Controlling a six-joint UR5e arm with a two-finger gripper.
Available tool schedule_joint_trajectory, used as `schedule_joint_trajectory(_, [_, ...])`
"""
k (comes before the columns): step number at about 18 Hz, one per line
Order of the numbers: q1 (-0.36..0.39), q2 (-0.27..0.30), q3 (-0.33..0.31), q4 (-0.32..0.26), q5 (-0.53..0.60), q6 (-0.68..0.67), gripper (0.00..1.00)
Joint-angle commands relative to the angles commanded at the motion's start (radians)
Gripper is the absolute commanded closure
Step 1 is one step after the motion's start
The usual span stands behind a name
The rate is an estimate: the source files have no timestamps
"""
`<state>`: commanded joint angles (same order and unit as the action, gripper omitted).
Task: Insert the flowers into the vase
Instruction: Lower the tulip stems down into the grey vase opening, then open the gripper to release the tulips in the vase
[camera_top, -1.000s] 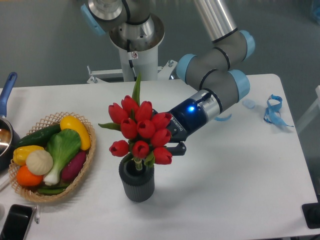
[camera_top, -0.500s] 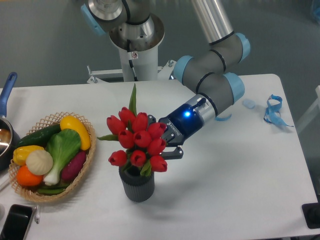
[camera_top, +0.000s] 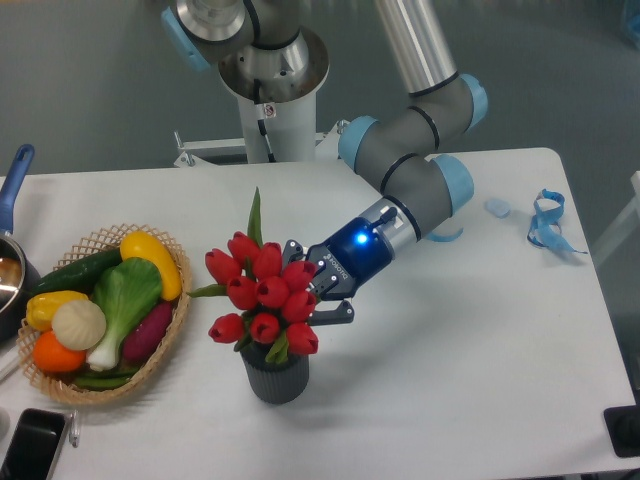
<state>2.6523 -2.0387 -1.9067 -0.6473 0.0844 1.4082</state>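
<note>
Now gripper (camera_top: 312, 283) clamped on flowers (camera_top: 260, 295), stems down inside vase (camera_top: 274, 375), blooms hiding rim

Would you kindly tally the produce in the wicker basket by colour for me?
Yellow: 2
Green: 3
White: 1
Orange: 1
Purple: 1
Total: 8, in the basket

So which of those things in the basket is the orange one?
It's the round orange fruit at the near left edge of the wicker basket, just below the pale onion-like bulb. The others are yellow, green, purple or whitish.
</note>
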Motion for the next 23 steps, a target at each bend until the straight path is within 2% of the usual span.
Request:
schedule_joint_trajectory(5, [0.000, -0.002, 0.012, 0.000, 0.052, 0.000, 0.71])
schedule_joint_trajectory(6, [0.002, -0.002, 0.020, 0.000, 0.052, -0.002, 0.59])
schedule_joint_trajectory(10, [0.002, -0.002, 0.021, -0.002, 0.055, 0.000, 0.47])
schedule_joint_trajectory(12, [0.002, -0.002, 0.021, -0.002, 0.057, 0.000, 0.38])
schedule_joint_trajectory(14, [0.002, 0.000, 0.021, -0.002, 0.057, 0.002, 0.36])
schedule_joint_trajectory(15, [0.002, 0.000, 0.021, -0.002, 0.057, 0.002, 0.30])
schedule_joint_trajectory(16, [0.002, 0.000, 0.023, -0.002, 0.058, 0.003, 0.20])
schedule_joint_trajectory(17, [0.003, 0.003, 0.021, 0.000, 0.063, 0.003, 0.00])
schedule_joint_trajectory(23, [0.009, 0.029, 0.021, 0.000, 0.075, 0.011, 0.00])
